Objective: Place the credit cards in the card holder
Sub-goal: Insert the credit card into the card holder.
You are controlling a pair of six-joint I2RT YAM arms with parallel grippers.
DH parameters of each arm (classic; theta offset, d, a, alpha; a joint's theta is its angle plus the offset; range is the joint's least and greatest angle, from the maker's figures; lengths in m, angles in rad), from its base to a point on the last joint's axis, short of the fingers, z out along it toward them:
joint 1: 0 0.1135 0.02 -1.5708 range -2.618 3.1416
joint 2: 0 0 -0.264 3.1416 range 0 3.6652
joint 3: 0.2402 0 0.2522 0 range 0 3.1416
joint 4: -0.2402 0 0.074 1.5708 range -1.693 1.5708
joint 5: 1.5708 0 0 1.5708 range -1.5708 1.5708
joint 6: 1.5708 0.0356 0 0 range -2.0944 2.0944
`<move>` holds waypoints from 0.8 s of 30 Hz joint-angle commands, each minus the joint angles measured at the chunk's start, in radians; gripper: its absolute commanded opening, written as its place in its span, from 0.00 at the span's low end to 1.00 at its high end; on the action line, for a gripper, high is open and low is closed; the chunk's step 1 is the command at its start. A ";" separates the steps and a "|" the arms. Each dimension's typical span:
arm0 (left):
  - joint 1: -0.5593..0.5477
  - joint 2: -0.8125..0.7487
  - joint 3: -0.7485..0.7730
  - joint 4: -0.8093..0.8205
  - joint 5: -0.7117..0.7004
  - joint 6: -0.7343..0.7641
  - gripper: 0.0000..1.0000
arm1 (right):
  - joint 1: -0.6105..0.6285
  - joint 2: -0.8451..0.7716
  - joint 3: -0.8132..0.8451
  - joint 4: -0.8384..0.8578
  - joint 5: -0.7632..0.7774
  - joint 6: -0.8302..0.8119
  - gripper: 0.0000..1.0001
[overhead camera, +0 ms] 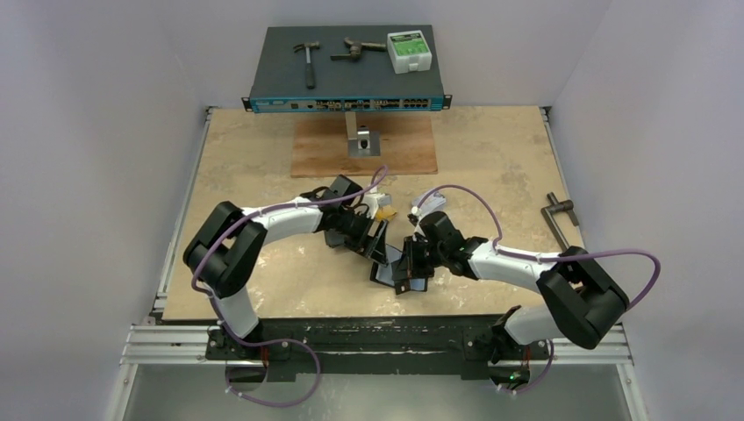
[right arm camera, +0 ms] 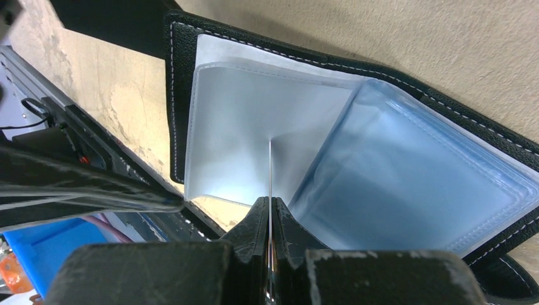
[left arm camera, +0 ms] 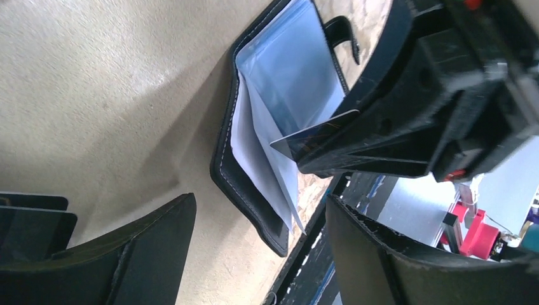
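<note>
The black card holder (right arm camera: pixel 191 38) lies open near the table's front edge, its clear pockets (right arm camera: pixel 407 190) fanned up. In the left wrist view its black cover (left arm camera: pixel 245 190) and snap tab (left arm camera: pixel 346 35) show. My right gripper (right arm camera: pixel 270 204) is shut on a thin greyish credit card (right arm camera: pixel 270 171), seen edge-on. The card's (left arm camera: pixel 314 135) corner points into the gap between two pockets. My left gripper (left arm camera: pixel 260 244) is open at the left of the holder (overhead camera: pixel 386 274), with the black cover's edge between its fingers. From above, both grippers (overhead camera: pixel 377 239) (overhead camera: pixel 411 256) meet over the holder.
A network switch (overhead camera: pixel 346 79) at the back carries a hammer (overhead camera: pixel 307 61) and a green-white box (overhead camera: pixel 409 51). Before it lie a wooden board (overhead camera: pixel 386 149) with a metal bracket (overhead camera: pixel 358 140). A metal handle (overhead camera: pixel 559 215) lies at the right. The table's front edge (overhead camera: pixel 351 311) is close.
</note>
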 commanded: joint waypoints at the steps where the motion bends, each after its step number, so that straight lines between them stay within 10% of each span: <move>1: -0.033 0.031 0.028 0.022 -0.040 -0.018 0.73 | 0.003 -0.019 0.019 0.051 0.003 -0.001 0.00; 7: -0.053 0.048 0.058 -0.003 -0.084 -0.018 0.64 | 0.002 -0.018 0.007 0.064 -0.009 0.004 0.00; 17: -0.052 0.044 0.065 -0.032 -0.131 -0.036 0.23 | -0.023 -0.116 -0.039 -0.017 0.031 0.008 0.00; 24: -0.051 0.040 0.085 -0.095 -0.204 -0.003 0.20 | -0.125 -0.305 -0.130 -0.159 0.021 -0.001 0.00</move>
